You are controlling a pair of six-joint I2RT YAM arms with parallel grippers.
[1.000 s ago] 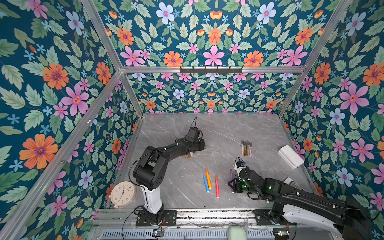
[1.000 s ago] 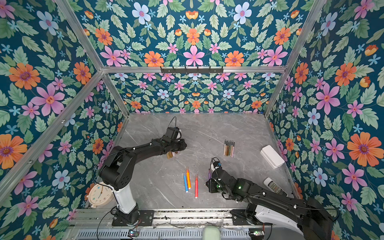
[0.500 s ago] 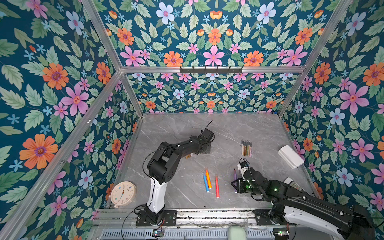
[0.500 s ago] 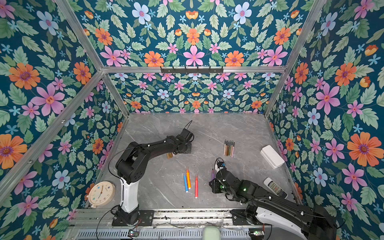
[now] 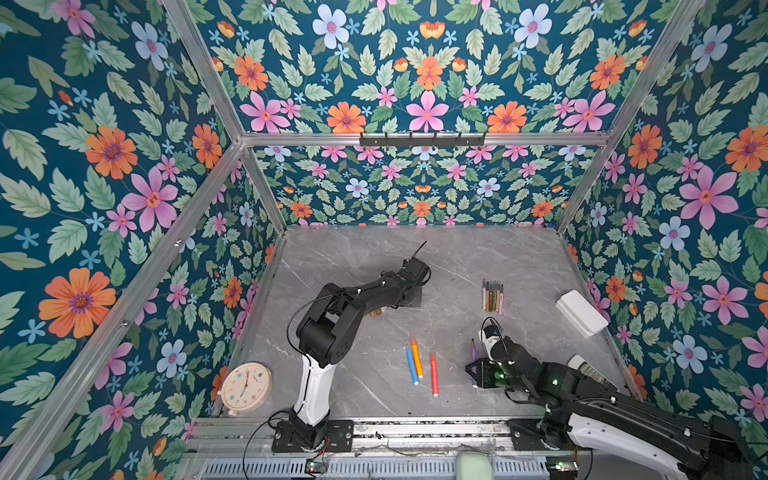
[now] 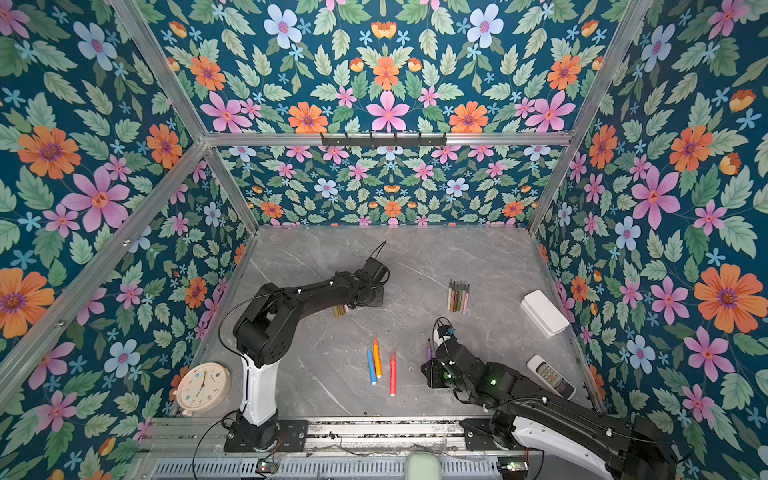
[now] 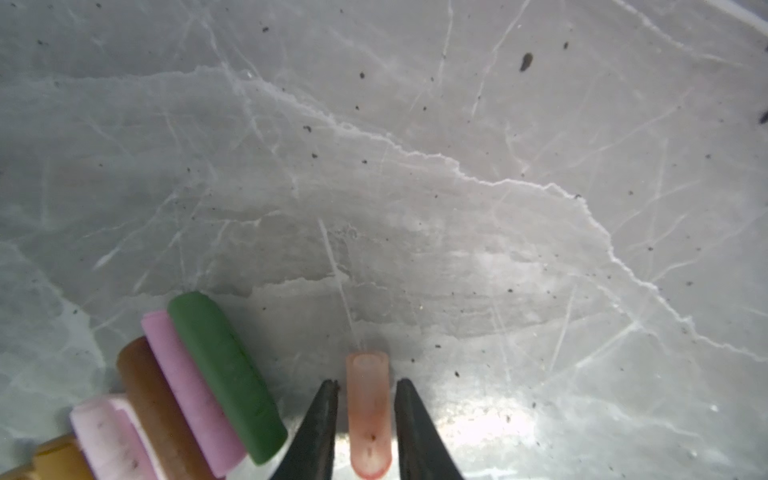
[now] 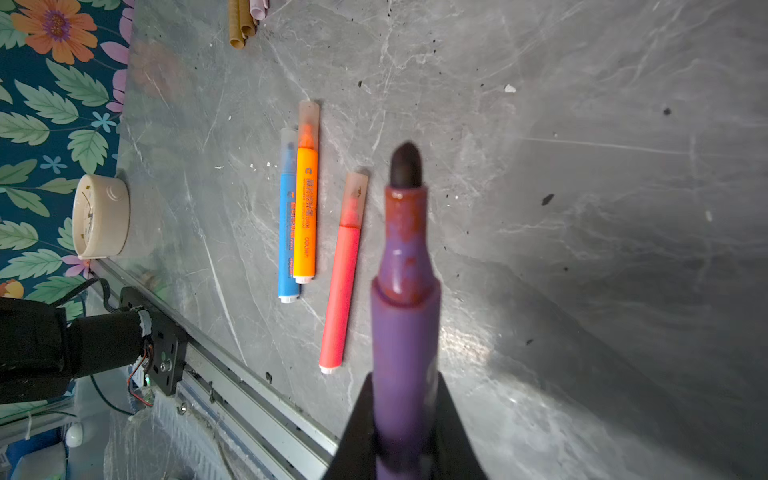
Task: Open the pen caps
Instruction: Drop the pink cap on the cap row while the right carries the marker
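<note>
Left gripper (image 7: 366, 384): the two black, tapered fingers (image 7: 320, 419) stand narrowly parted, one on each side of the translucent orange cap (image 7: 369, 415). A thin gap shows on both sides, so the cap is not clamped. This cap is a short, smooth tube with an open end and lies flat on the worktop (image 5: 457, 257), a grey marble-patterned surface with dark specks. Just beside it lie the green cap (image 7: 226, 374), pink cap (image 7: 189, 390) and brown cap (image 7: 153, 399), matte cylinders packed side by side, left of the worktop's centre.

Right gripper (image 8: 404, 378): its fingers are closed on the barrel of the purple pen (image 8: 405, 316), whose dark, rounded felt tip is bare. The gripper is near the front edge, right of middle.

The blue pen (image 8: 288, 220) and orange pen (image 8: 306, 212) touch, with the red pen (image 8: 343, 274) near them. All three have frosted caps fitted and lie near the front edge.
</note>
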